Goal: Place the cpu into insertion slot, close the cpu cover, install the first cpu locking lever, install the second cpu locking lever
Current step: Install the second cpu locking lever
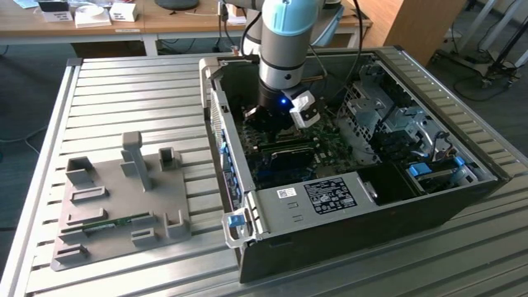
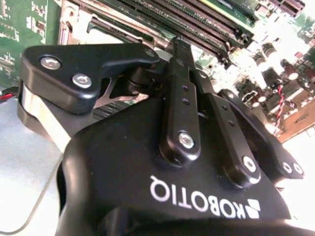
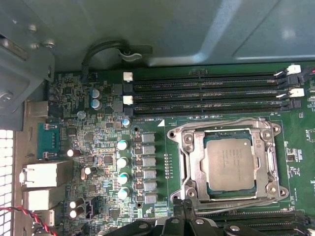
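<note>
The cpu (image 3: 230, 163), a dull silver square, lies flat in the insertion slot (image 3: 173, 133) on the green motherboard. The cpu cover (image 3: 189, 162), a silvery frame, lies down around it with the chip showing through its window. Thin wire levers run along two sides of the socket (image 3: 221, 121) (image 3: 231, 200). My gripper (image 3: 186, 210) hovers at the socket's corner by one lever's end, fingers together. In the second wrist view the black fingers (image 2: 182, 98) meet at the tip just over the socket's metal edge (image 2: 74, 24). In the exterior view the gripper (image 1: 276, 124) reaches down inside the open computer case (image 1: 347, 204).
Long black memory slots (image 3: 206, 91) flank the socket. Capacitors and rear ports (image 3: 44, 174) crowd one side of the board. A grey drive cage (image 1: 387, 117) stands at the exterior view's right of the arm. A grey fixture plate (image 1: 115, 204) lies outside the case on the slatted table.
</note>
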You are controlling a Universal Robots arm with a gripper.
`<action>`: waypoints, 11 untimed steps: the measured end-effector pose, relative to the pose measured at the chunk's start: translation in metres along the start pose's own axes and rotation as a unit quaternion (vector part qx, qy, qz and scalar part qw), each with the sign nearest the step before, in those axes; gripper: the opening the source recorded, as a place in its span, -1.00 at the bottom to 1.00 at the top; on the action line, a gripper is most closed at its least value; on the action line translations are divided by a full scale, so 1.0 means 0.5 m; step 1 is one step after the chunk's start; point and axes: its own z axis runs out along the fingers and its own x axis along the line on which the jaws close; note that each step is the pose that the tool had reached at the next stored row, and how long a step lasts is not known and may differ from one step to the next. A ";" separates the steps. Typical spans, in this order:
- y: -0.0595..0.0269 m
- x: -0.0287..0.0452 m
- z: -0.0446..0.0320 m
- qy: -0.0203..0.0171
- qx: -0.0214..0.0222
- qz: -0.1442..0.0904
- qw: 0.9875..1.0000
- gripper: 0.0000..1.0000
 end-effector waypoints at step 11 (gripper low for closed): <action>0.004 0.005 0.004 0.000 -0.002 0.000 1.000 -0.79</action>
